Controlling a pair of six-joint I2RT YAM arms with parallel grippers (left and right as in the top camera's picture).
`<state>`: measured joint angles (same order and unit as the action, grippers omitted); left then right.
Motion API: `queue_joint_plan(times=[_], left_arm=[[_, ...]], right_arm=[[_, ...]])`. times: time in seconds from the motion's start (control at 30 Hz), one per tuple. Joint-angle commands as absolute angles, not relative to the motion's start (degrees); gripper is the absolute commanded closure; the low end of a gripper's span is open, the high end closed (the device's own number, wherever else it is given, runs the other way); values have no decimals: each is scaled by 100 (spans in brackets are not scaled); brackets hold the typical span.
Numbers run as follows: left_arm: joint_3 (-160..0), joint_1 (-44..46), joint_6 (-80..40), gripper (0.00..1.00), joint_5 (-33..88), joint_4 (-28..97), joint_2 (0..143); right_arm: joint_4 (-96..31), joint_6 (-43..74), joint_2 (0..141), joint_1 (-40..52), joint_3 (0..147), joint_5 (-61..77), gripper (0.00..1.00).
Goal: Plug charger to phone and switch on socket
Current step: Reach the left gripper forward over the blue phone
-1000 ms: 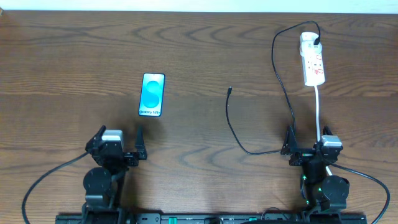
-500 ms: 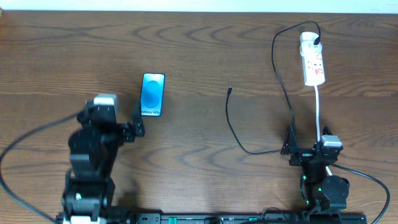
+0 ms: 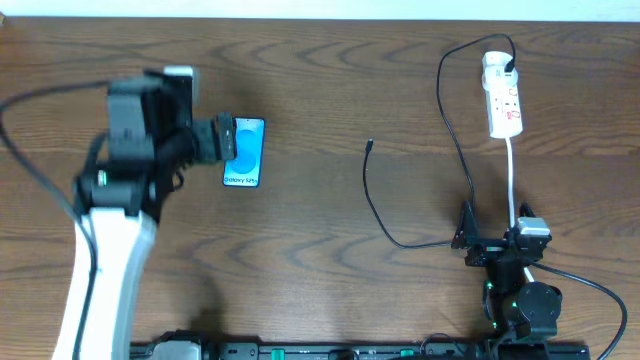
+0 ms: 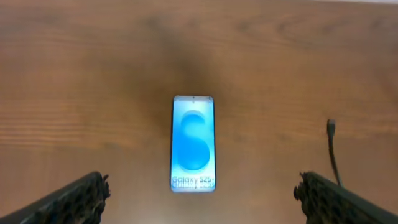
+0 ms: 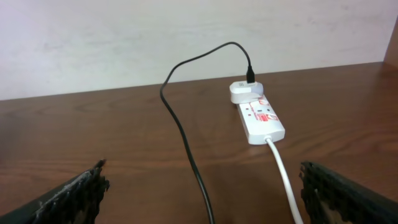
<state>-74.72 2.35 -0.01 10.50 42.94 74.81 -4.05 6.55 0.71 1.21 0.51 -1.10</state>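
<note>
Fingers released and empty on both sides; phone flat on the left half of the table [image 3: 330,70].

At the left gripper [image 3: 224,138]: spread wide above the phone [image 4: 193,143], screen up, centred between the two fingers in the wrist view and clear of both, bare wood open on every side. To the right of the phone, well apart: the plug tip [image 4: 331,126] of the charger [image 3: 375,205], running toward the near edge, curving right, passing just beside the right gripper [image 3: 496,228], then climbing to the socket [image 3: 503,100] near the far right edge. At the right gripper: spread wide, grasping nothing, low by the near edge, white cord [image 3: 512,175] close by its right finger, charger and cord both crossing the room in front.
</note>
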Motion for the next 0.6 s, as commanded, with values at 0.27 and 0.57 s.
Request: queue_joint_plan(times=[0.27,0.57], left_arm=[[-9706,287,14,1,1737,6191,9668],[-9684,298,38,1,1643,6117,10569]], right_arm=[[-414,679,38,165,32,-137,1],[-414,679,38,165,32,-137,1]])
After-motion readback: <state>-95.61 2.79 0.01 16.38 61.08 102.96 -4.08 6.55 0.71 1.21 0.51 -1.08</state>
